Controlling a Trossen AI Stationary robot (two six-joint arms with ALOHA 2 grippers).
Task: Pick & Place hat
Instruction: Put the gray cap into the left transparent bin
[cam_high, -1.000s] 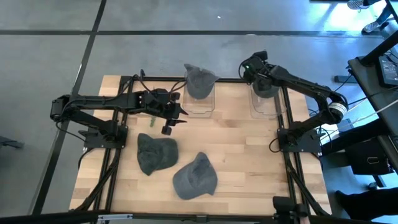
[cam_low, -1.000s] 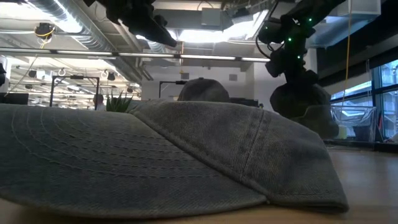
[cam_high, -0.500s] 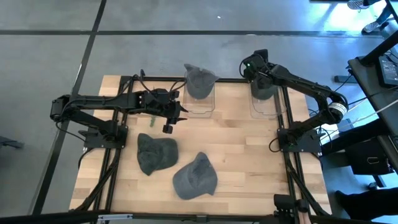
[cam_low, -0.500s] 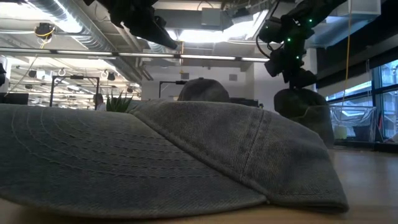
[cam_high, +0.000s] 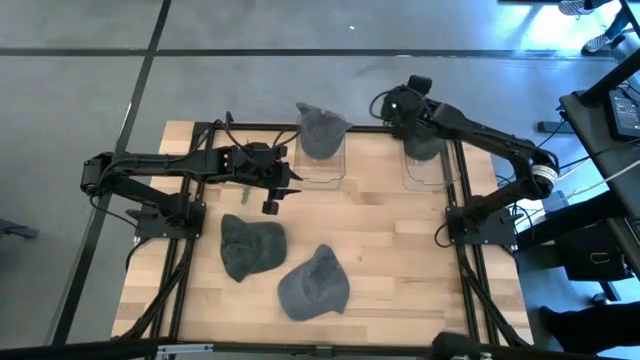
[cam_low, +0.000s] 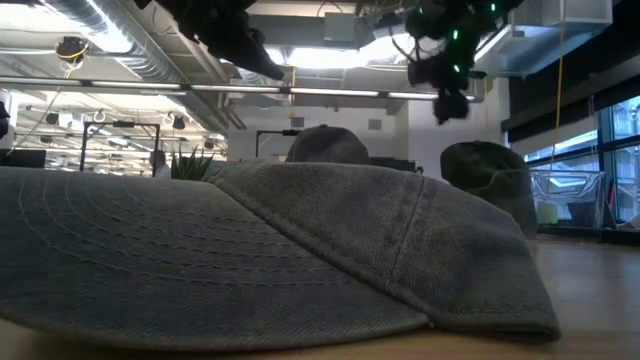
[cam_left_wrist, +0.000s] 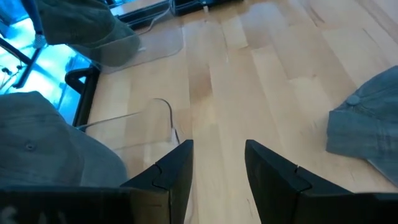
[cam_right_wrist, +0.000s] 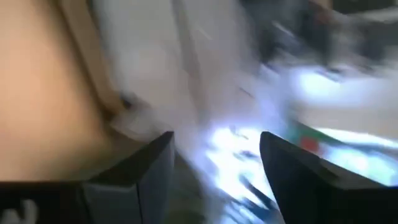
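Note:
Several grey denim hats are in view. One hat (cam_high: 320, 128) sits on the left clear stand (cam_high: 322, 165), and another (cam_high: 425, 145) sits on the right clear stand, also seen in the low view (cam_low: 490, 180). Two more hats (cam_high: 250, 245) (cam_high: 313, 282) lie flat on the wooden table. My right gripper (cam_high: 393, 102) hangs open and empty above the right stand's hat; its wrist view (cam_right_wrist: 214, 143) is blurred. My left gripper (cam_high: 290, 182) (cam_left_wrist: 217, 155) is open and empty, in the air beside the left stand.
Black frame rails (cam_high: 465, 200) run along the table's left, right and far sides. In the low view, the nearest table hat (cam_low: 250, 250) fills the foreground. Bare wood lies between the two stands and at the table's right half (cam_high: 410, 260).
My right gripper has let go of the hat on the right stand and has risen clear of it, moving toward the table's far left. The hat has settled lower onto the stand and stays there.

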